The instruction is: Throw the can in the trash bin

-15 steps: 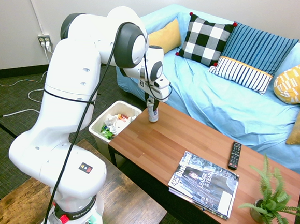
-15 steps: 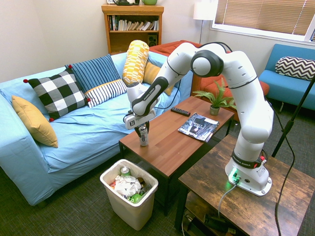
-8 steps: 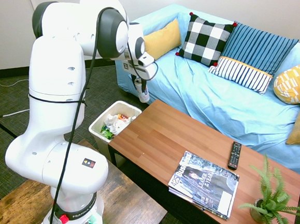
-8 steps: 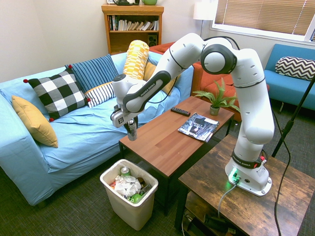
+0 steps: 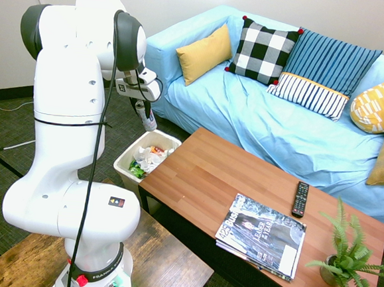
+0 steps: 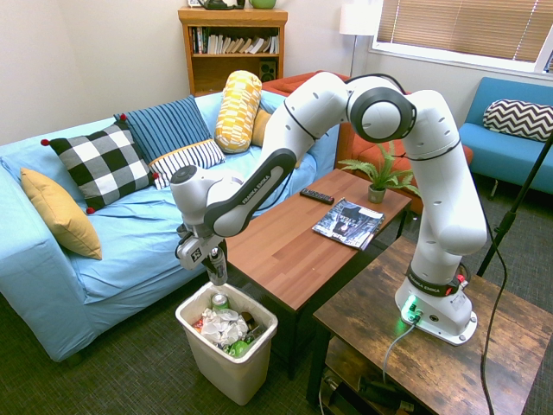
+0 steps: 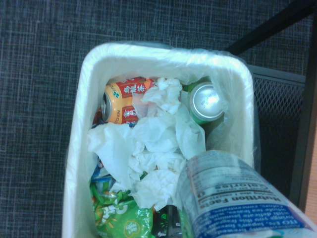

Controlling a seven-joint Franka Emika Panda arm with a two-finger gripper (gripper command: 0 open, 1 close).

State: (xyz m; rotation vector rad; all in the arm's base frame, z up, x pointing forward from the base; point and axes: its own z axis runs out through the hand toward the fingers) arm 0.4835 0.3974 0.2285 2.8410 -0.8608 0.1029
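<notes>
Clenched on the slim silver-grey can with dark label (image 5: pixel 150 121) — gripper (image 6: pixel 215 270) directly above the low white plastic trash bin (image 6: pixel 256 353). Inside — crumpled white tissue (image 7: pixel 151 148), other cans.

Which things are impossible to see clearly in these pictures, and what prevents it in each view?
- The can: wrist view, its lower part is cut off by the picture's edge; its print is blurred and too close.
- The end effector: second exterior view, too small to tell how its fingers stand on the can.
- The trash bin: first exterior view, the arm hides part of it.
- The bin's depth: wrist view, crumpled tissue covers what lies beneath.
</notes>
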